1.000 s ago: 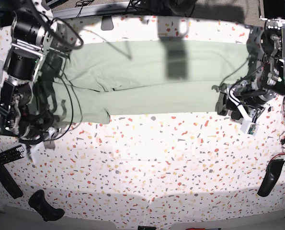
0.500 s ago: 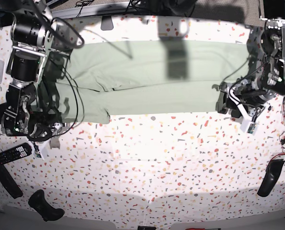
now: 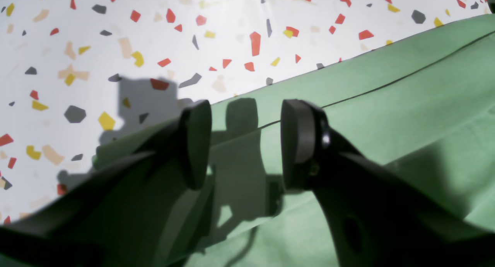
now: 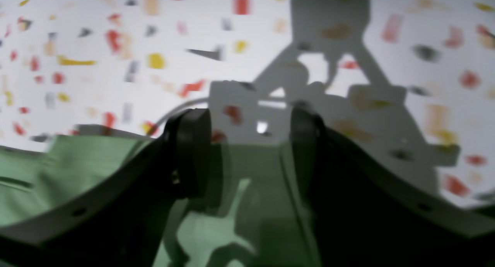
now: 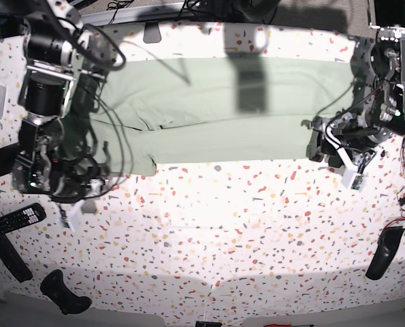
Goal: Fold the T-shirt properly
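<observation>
Item: large pale sage-green soft fabric T-shirt (image 5: 216,112) with thin dark seam lines, spread flat as a long band across the far half of the white speckled terrazzo-pattern tabletop (image 5: 222,231), near edge running straight, one short flap hanging toward the near side at the end nearest the right arm.

Change noted: right arm shifted along that end of the T-shirt since a second ago, down and toward the flap, to over the cloth corner; jaws spread wider than before. Cloth outline unchanged throughout; no new fold laid. Judged: a re-approach for a fresh pinch on the corner, fold not yet begun on this pass.

Right black two-fingered gripper (image 4: 247,151): jaws parted, a wide gap between the pads, hanging over the T-shirt edge; nothing clamped; contact with cloth cannot be told through the blur.

Left black two-fingered gripper (image 3: 245,143): jaws parted about midway, poised over the opposite end of the T-shirt at its dark seam; nothing pinched; fingertips well above the cloth.

Elsewhere: black remote control (image 5: 20,218) on the tabletop, near the right arm, clear of the T-shirt.
</observation>
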Controlling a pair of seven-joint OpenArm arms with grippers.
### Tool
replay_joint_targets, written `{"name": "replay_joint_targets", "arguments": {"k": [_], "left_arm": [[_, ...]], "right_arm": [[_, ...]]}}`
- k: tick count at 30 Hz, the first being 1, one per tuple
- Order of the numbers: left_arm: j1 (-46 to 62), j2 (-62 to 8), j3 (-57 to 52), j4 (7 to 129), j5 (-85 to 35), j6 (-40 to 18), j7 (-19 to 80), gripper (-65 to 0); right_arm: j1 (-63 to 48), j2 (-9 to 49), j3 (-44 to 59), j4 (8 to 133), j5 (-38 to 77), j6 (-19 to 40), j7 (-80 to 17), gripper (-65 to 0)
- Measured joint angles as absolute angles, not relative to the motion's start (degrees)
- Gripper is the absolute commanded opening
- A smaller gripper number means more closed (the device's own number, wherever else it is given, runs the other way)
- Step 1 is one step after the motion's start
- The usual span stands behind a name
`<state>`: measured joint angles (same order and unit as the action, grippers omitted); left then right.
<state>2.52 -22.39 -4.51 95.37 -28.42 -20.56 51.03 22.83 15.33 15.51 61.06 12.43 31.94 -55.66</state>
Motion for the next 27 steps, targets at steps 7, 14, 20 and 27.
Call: {"name": "replay_joint_targets", "arguments": {"k": [7, 14, 20, 27], "left_arm": [[2.52, -22.39, -4.51, 95.37, -28.42, -20.56, 51.05, -38.3], [2.52, -22.39, -4.51, 95.37, -28.42, -20.56, 51.03, -38.3], [2.52, -22.39, -4.51, 95.37, -29.36, -20.56, 50.98, -38.3], [2.52, -22.39, -4.51, 95.37, -33.65, -20.56, 51.0, -38.3]], "right_arm": [[22.74, 13.37, 15.49, 61.06, 7.44, 31.94, -55.24, -32.9], [22.85, 15.16, 15.53, 61.06, 10.02, 31.92, -56.62, -32.9], [23.31, 15.07, 15.51, 61.06, 13.45, 32.12, -57.01, -32.9], [23.31, 15.27, 15.51, 61.06, 7.25, 32.38, -55.24, -32.9]]}}
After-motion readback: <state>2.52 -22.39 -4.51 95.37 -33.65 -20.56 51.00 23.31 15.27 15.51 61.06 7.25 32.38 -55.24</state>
